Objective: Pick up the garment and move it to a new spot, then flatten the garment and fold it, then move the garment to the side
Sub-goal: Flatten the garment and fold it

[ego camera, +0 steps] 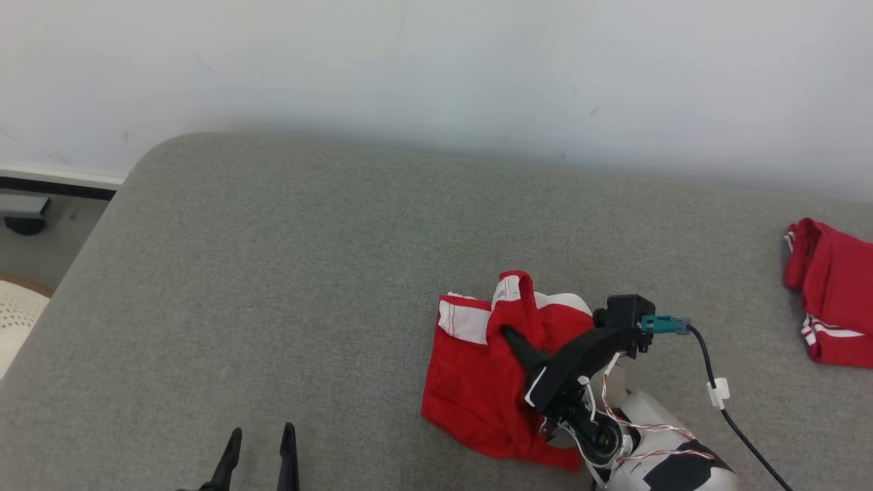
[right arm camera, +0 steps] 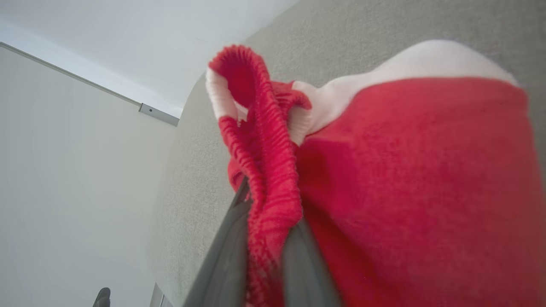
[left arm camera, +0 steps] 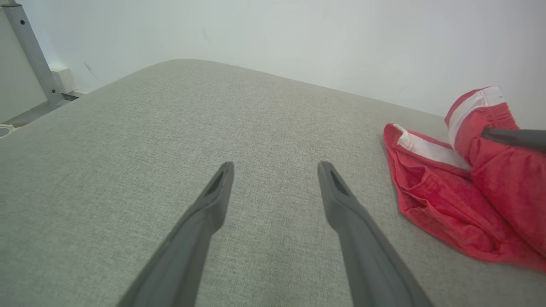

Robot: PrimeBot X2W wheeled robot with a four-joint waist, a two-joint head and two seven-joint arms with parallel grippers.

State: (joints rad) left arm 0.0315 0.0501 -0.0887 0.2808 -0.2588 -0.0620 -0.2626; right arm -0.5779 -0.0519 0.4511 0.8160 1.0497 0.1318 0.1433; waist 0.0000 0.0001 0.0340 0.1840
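Observation:
The garment [ego camera: 477, 382] is a pair of red shorts with white trim, lying crumpled on the grey cushion right of centre. My right gripper [ego camera: 508, 335] is shut on its ribbed red waistband [right arm camera: 264, 179], which stands lifted in a fold between the two fingers while the rest of the cloth rests on the cushion. The left wrist view has the garment [left arm camera: 460, 204] at its right, with a right finger [left arm camera: 512, 137] pressing into it. My left gripper [ego camera: 260, 435] stands open at the lower left, low over bare cushion [left arm camera: 273, 170], well apart from the shorts.
A second red and white garment [ego camera: 829, 293] lies at the cushion's far right edge. The grey cushion [ego camera: 273, 273] runs back to a white wall. Its rounded left corner drops off to the floor, where a pale woven object [ego camera: 17, 320] sits. A black cable [ego camera: 723, 402] trails from my right wrist.

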